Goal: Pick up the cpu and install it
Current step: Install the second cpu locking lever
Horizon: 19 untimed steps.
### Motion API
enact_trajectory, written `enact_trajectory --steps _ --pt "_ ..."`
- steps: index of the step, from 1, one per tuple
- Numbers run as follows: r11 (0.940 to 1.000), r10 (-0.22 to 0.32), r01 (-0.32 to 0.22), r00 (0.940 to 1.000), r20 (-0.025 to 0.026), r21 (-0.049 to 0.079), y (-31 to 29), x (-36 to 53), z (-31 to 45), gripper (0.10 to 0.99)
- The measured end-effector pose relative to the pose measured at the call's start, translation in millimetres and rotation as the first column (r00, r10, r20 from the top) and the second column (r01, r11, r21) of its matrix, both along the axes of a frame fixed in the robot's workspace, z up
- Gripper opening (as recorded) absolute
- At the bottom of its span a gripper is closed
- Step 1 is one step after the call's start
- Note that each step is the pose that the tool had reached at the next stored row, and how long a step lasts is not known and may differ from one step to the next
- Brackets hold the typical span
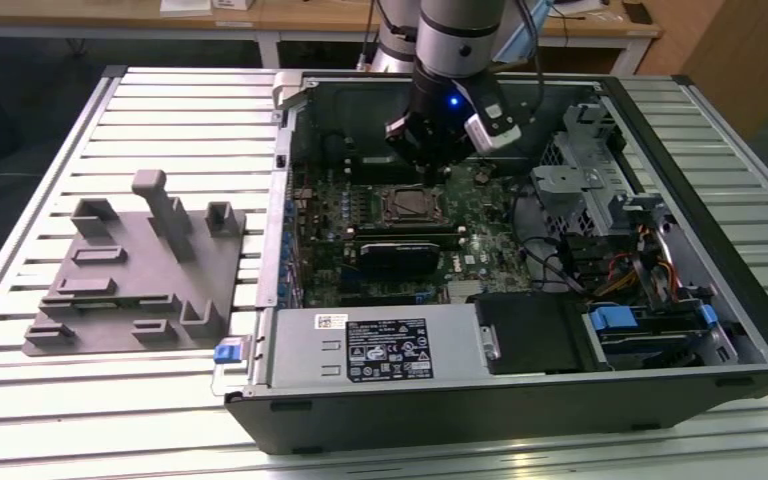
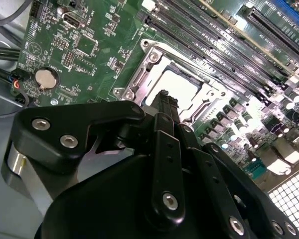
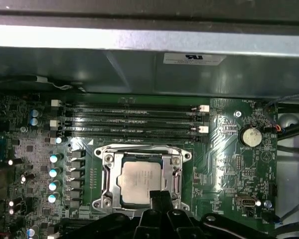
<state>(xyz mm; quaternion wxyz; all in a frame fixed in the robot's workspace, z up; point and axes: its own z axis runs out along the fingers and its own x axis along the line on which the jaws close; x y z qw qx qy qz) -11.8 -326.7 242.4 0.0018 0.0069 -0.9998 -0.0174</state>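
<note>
One open computer case (image 1: 704,330) lay flat on a slatted metal table (image 1: 157,100) and it was the largest thing in the scene. Beside it, toward the exterior view's left, a grey plastic tray (image 1: 137,275) with upright posts rested on the same table. Inside the case the green motherboard (image 3: 229,164) covered the floor, and a black rectangular block (image 1: 398,258) sat on it below the socket. The robot arm (image 1: 462,40) came down from above into the case, and its gripper (image 1: 427,165) hung just over the socket frame (image 1: 411,205).

In the first wrist view the socket frame (image 3: 107,181) with its metal border was seen beside the long memory slots (image 3: 129,122). The cpu (image 3: 137,181) lay flat inside this frame, its silvery top facing up. In the second wrist view the cpu (image 2: 177,87) showed as a bright square in the frame, just beyond the fingertips (image 2: 162,102). The two fingers seemed pressed together with nothing between them, and they were close above the edge of the cpu, but I cannot tell whether they touched it. A round coin battery (image 3: 250,136) sat on the board, well apart from the socket.
</note>
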Motion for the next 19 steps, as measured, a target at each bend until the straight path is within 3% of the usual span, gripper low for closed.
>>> enact_trajectory --steps 9,19 --pt "1.0 0.0 0.0 1.0 -0.0001 0.0 -1.0 0.0 9.6 0.106" --pt "1.0 0.0 0.0 1.0 -0.0001 0.0 -4.4 0.1 9.9 0.106"
